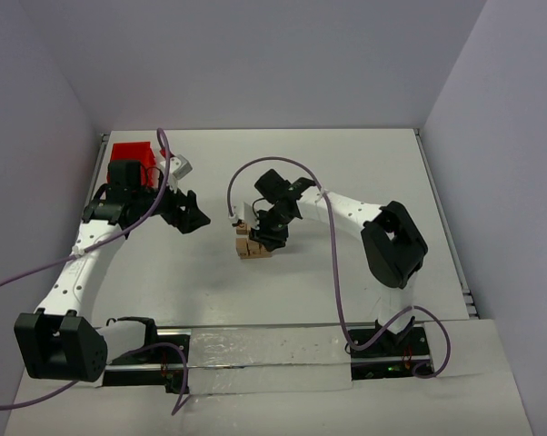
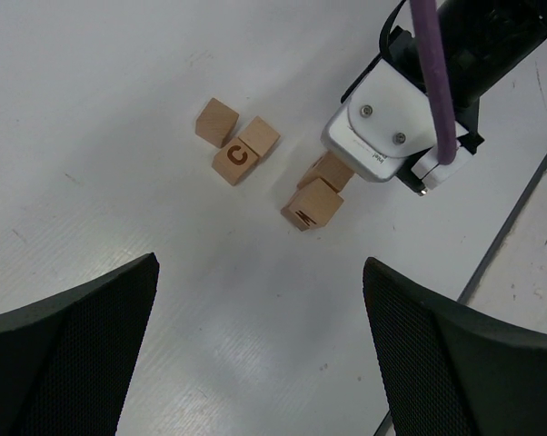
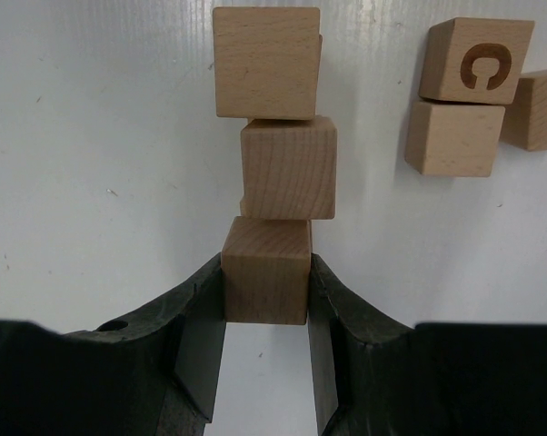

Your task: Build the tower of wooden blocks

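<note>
Stacking step, by the look: clamping one wooden cube (image 3: 264,259) tight in the right gripper (image 3: 266,282), two more cubes (image 3: 287,168) lined up just beyond the fingertips, loose cubes (image 3: 455,136) off right. Keeping the left gripper (image 2: 260,350) wide open, empty. Next: squaring up, then releasing gently.

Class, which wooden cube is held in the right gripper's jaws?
The plain cube nearest the right wrist camera: both jaws press its sides; no other cube touches them.
</note>
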`<state>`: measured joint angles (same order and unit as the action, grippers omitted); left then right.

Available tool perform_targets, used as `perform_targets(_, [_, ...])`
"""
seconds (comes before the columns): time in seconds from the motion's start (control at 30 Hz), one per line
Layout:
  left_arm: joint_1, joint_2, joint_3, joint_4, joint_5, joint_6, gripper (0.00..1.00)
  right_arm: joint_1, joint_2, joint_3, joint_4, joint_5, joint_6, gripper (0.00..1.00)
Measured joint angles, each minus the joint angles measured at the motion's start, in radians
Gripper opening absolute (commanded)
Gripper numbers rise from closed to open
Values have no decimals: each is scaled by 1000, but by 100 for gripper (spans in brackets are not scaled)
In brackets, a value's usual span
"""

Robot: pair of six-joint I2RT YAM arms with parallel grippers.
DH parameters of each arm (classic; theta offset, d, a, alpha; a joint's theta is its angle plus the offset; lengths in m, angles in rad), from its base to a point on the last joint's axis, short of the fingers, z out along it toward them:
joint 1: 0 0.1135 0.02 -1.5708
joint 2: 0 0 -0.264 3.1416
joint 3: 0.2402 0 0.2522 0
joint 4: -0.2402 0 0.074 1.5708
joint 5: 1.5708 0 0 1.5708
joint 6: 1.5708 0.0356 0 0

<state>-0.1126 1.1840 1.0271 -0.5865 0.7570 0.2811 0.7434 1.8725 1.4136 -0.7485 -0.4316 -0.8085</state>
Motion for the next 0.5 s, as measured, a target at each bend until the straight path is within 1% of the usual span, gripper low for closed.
perform_targets(0.5, [5, -14, -1, 1, 7, 0, 99, 13, 24, 8, 5, 22, 4, 35])
